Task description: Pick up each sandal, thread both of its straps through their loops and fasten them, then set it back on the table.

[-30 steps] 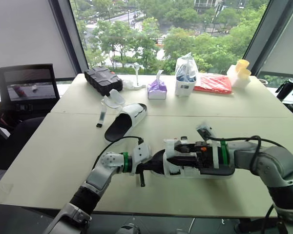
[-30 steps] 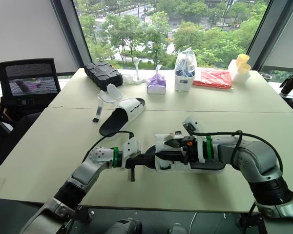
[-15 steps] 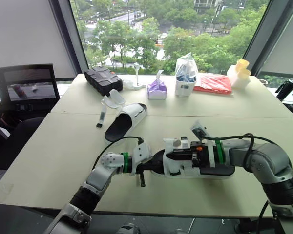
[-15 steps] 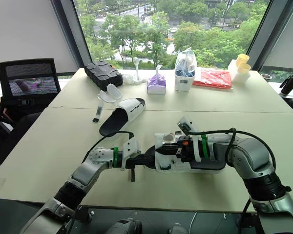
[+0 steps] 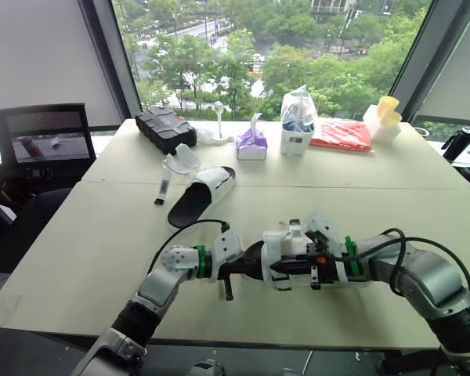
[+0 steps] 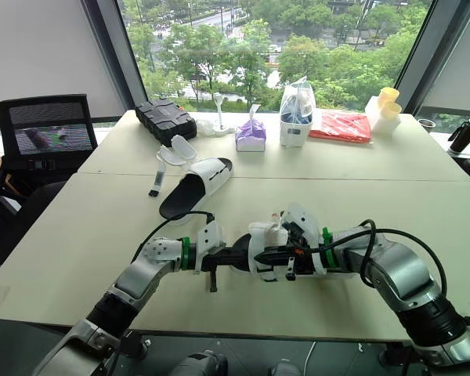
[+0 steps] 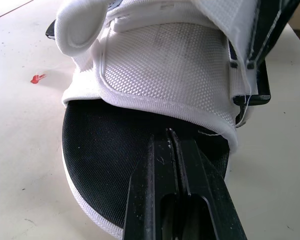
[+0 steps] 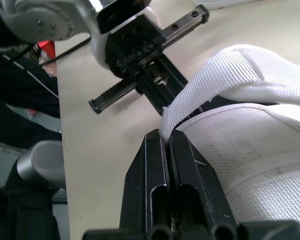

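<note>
Head views: near sandal (image 5: 272, 244) lay on the table (image 5: 102, 235) by its front edge, between both arms; second sandal (image 5: 202, 194) sat well behind, untouched. Left claw (image 5: 241, 269) met the toe, right claw (image 5: 276, 269) was at the white upper

Left wrist view: fingers (image 7: 155, 190) pinched together on the black sole (image 7: 100, 145)

Right wrist view: fingers (image 8: 155, 170) clamped the strap (image 8: 225, 75) at its free end

Judgement: sandal light; sole stiffish, a good anchor; woven strap soft and floppy, best gripped near the tip for threading

The left gripper (image 6: 236, 257) and right gripper (image 6: 272, 254) meet at the near sandal (image 6: 260, 235), another sandal (image 6: 189, 188) farther back.
</note>
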You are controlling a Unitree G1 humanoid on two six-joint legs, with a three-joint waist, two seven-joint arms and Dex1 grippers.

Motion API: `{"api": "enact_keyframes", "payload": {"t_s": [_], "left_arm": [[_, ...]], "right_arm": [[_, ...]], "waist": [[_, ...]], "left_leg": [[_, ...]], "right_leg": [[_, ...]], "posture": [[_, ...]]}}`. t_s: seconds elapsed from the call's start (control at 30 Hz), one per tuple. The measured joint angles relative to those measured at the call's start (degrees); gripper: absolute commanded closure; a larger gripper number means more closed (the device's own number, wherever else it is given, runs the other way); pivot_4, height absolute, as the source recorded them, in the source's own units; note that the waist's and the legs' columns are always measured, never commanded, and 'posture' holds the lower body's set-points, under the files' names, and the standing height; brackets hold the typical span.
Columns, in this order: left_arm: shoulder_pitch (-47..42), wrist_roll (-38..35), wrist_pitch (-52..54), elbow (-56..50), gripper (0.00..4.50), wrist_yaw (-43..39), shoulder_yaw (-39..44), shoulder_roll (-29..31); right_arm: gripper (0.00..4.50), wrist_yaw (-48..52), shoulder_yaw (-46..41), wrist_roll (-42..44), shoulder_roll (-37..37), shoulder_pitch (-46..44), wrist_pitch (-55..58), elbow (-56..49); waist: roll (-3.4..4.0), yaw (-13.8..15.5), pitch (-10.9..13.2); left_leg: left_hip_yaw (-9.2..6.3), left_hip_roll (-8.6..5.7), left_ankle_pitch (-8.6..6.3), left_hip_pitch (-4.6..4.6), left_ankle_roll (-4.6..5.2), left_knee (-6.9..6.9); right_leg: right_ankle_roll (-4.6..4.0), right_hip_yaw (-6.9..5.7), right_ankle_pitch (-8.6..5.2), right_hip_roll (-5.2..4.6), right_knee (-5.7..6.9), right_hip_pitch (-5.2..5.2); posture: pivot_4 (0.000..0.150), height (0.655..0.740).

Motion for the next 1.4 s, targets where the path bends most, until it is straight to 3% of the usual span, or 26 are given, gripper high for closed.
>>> {"api": "enact_keyframes", "payload": {"t_s": [0.3, 0.4, 0.6, 0.63, 0.67, 0.8, 1.03, 1.2, 1.4], "left_arm": [[0.06, 0.00, 0.00, -0.01, 4.50, 0.11, -0.05, -0.17], [0.09, 0.00, 0.00, -0.01, 4.50, 0.11, -0.05, -0.25], [0.09, 0.01, 0.00, 0.10, 4.50, 0.56, -0.05, -0.18], [0.09, 0.01, 0.00, 0.15, 4.50, 0.57, -0.05, -0.22], [0.09, 0.02, 0.00, 0.17, 4.50, 0.58, -0.05, -0.25], [0.10, 0.01, -0.05, 0.06, 4.50, 0.34, -0.07, -0.28], [0.03, 0.08, -0.10, 0.05, 4.50, 0.12, -0.30, -0.39], [-0.20, 0.09, -0.10, 0.10, 4.50, 0.13, -0.27, -0.25], [-0.41, 0.09, -0.10, 0.24, 4.50, -0.04, -0.27, -0.11]], "right_arm": [[4.47, 2.55, 1.33, -3.72, -3.27, 1.04, -2.91, -2.30], [3.59, 2.77, 0.37, -3.07, -4.10, 1.41, -1.16, -2.91], [0.60, 3.31, -3.42, 1.85, -5.27, 1.87, 4.33, -5.27], [0.16, 3.13, -5.20, 3.23, -5.30, 1.83, 5.67, -5.84], [0.03, 2.75, -6.81, 4.12, -5.57, 1.73, 6.76, -6.27], [0.03, 1.74, -13.57, 9.10, -8.14, 2.76, 12.24, -7.90], [0.03, 0.51, -20.66, 13.99, -10.27, 14.89, 16.25, -13.49], [0.03, -0.82, -19.93, 11.84, -10.12, 22.05, 13.84, -14.45], [0.03, -4.05, -15.67, 7.80, -6.98, 23.01, 8.69, -14.41]], "waist": [[-0.01, 0.11, 0.00], [-0.01, 0.15, 0.00], [-0.01, 0.02, 0.01], [-0.01, 0.01, 0.01], [-0.01, 0.02, 0.01], [-0.02, 0.14, 0.01], [-0.04, 0.56, 0.00], [-0.01, 0.35, -0.01], [-0.02, 0.13, -0.01]], "left_leg": [[0.00, 0.00, 0.00, 0.03, 0.00, 0.00], [0.00, -0.01, 0.00, 0.03, 0.00, 0.00], [0.00, 0.01, 0.00, 0.04, 0.00, 0.01], [0.00, 0.01, 0.00, 0.04, 0.00, 0.02], [0.00, 0.01, 0.00, 0.04, 0.00, 0.02], [0.00, 0.01, -0.01, 0.03, 0.00, 0.00], [0.01, 0.02, 0.00, -0.11, 0.01, 0.00], [0.02, 0.02, -0.01, -0.11, 0.00, 0.00], [0.02, 0.01, 0.00, -0.09, 0.01, 0.02]], "right_leg": [[-0.01, 0.00, -0.01, -0.01, -0.01, 0.03], [-0.09, 0.00, -0.05, -0.02, -0.02, 0.04], [-0.11, 0.01, -0.05, -0.01, 0.02, 0.12], [-0.11, 0.01, -0.05, -0.01, 0.02, 0.13], [-0.11, 0.01, -0.05, -0.02, 0.01, 0.13], [-0.10, 0.00, -0.06, -0.02, -0.02, 0.12], [-0.08, 0.00, -0.07, -0.03, -0.01, 0.13], [-0.09, 0.00, -0.07, -0.04, -0.01, 0.14], [-0.08, 0.00, -0.07, -0.04, -0.01, 0.15]], "posture": [[0.150, 0.7400], [0.150, 0.7400], [0.150, 0.7400], [0.150, 0.7400], [0.150, 0.7400], [0.150, 0.7400], [0.150, 0.7400], [0.150, 0.7400], [0.150, 0.7400]]}}
